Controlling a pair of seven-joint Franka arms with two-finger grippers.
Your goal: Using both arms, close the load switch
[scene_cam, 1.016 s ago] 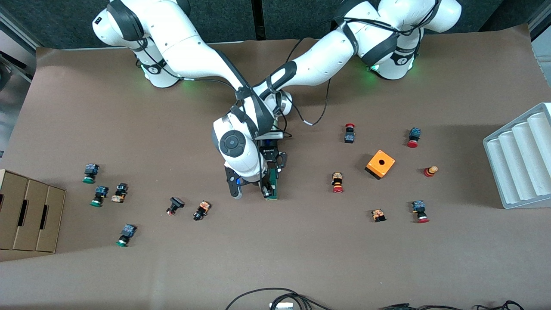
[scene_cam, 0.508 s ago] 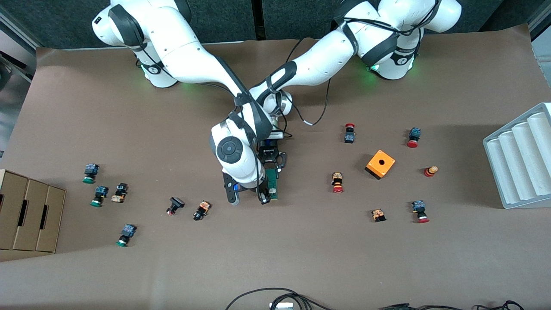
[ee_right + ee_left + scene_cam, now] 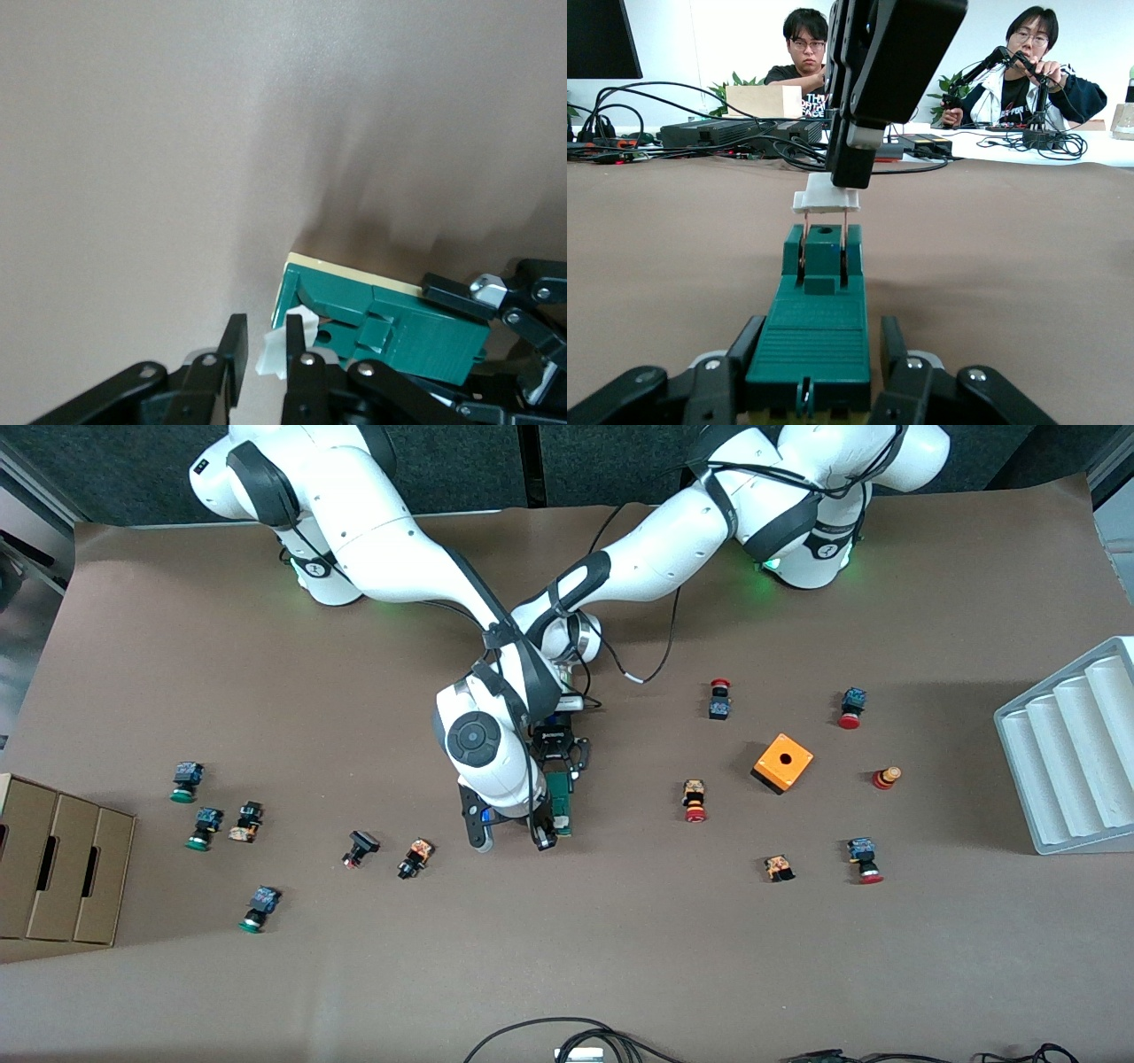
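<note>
The load switch (image 3: pixel 560 802), a narrow dark-green block, lies on the table in the middle. My left gripper (image 3: pixel 561 772) is shut on the end of the block (image 3: pixel 819 305) that is farther from the front camera. The switch's white handle (image 3: pixel 826 197) stands raised on two copper blades at the nearer end. My right gripper (image 3: pixel 542 834) is at that end, right above the handle. In the right wrist view its fingers (image 3: pixel 294 332) stand a little apart. The handle (image 3: pixel 268 354) touches one finger and is not clamped. The green body (image 3: pixel 416 332) lies beside them.
Small push buttons are scattered about. The closest are one (image 3: pixel 415 857) toward the right arm's end and one (image 3: pixel 695 800) toward the left arm's end. An orange box (image 3: pixel 783 763), a grey ridged tray (image 3: pixel 1072 762) and a cardboard box (image 3: pixel 62 859) stand farther off.
My right gripper has shifted slightly along the switch toward the front camera and its fingers have parted a little. The left gripper and the switch have not moved.
</note>
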